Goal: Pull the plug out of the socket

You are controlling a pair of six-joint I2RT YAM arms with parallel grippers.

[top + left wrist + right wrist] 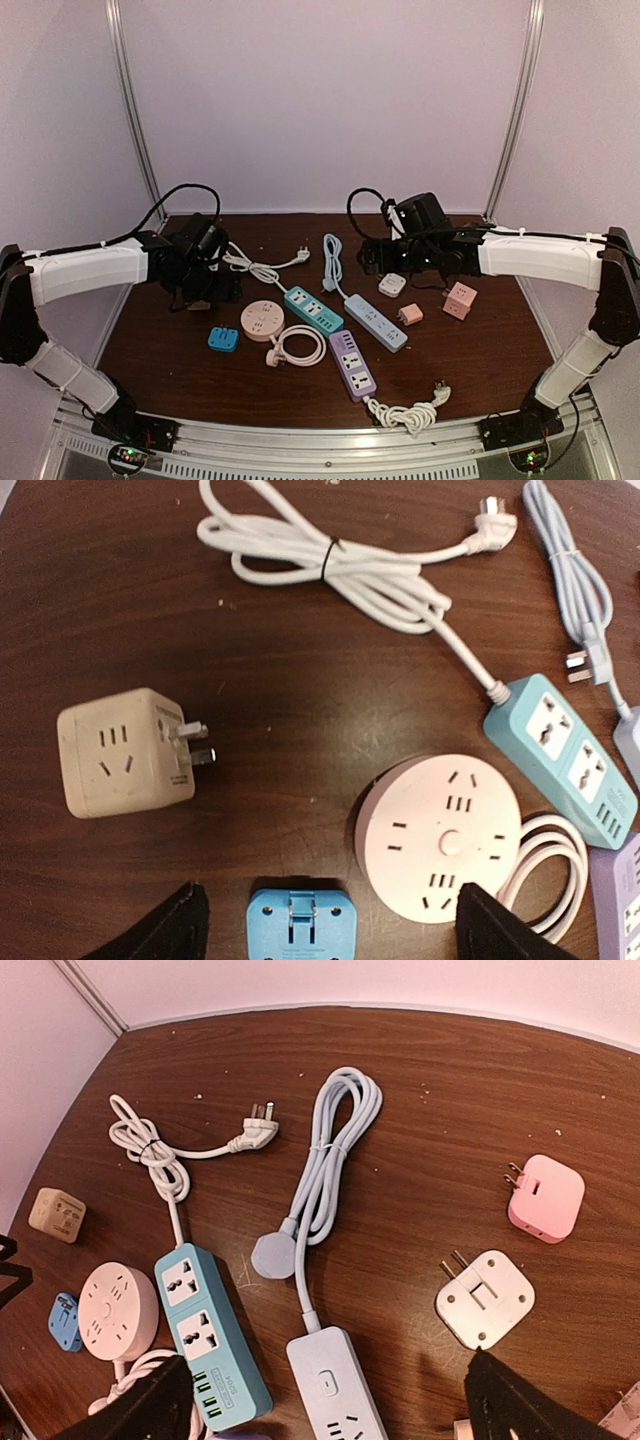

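- Overhead, both arms reached in over the dark wooden bench [480,350], the left over its left side and the right over its far right part.
- The left claw [330,930] stood wide with nothing gripped. A small blue adapter [300,925] lay on the bench below the gap.
- The beige cube socket [120,752] rested toward the left edge, apart from that claw. Its own metal prongs were bare and pointed toward the round pink socket [440,837].
- The right claw [335,1410] was likewise wide and held nothing.
- The white square plug [485,1298] lay flat on the bench near one fingertip of the right claw. Its prongs were free, and it was well apart from the beige cube socket.
- A pink square plug [545,1198] sat loose, farther toward the far edge.
- The teal power strip [562,755] lay mid-bench, its white cord [330,565] bundled and its plug end lying free on the wood.
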